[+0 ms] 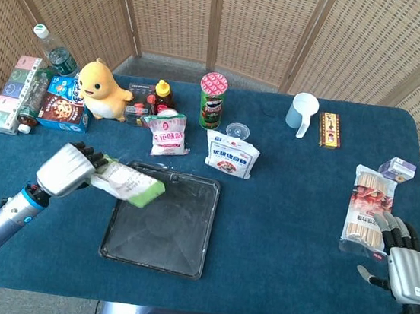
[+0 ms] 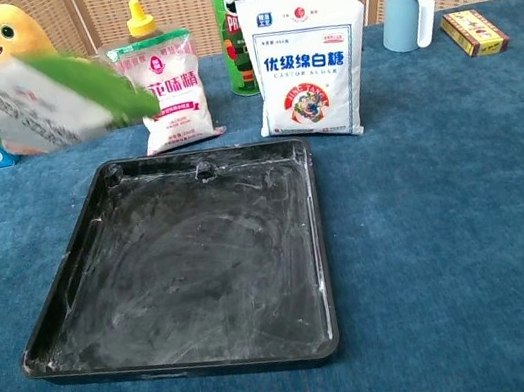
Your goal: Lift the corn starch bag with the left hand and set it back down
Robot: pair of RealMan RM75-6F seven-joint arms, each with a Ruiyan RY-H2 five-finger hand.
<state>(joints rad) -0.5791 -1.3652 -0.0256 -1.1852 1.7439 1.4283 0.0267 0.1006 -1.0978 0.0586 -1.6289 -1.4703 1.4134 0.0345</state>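
A blue table stands in front of woven bamboo screens. At the far left of the table are some boxes and a water bottle, then a yellow duck toy.

Just below them, the left hand grips one end of the corn starch bag. The bag is white with a green end. It hangs in the air, tipped out almost flat, with its green end over the top left corner of the black tray. In the chest view the bag looks blurry and sits high above the tray, touching nothing below it.

Further right, behind the tray, are a pink and white pouch, a green chip can and a white sugar bag. Then come a pale blue cup, a small box and a pack of sticks.

At the far right edge, the right hand holds nothing, and its fingers look loosely apart.

The lift looks done, so the step in hand is turning the bag back upright. Next, the left hand likely needs to bring the bag down slowly, lay it on the tray or the table, and only then let go. Dropping it from up high could make it flop or slide.
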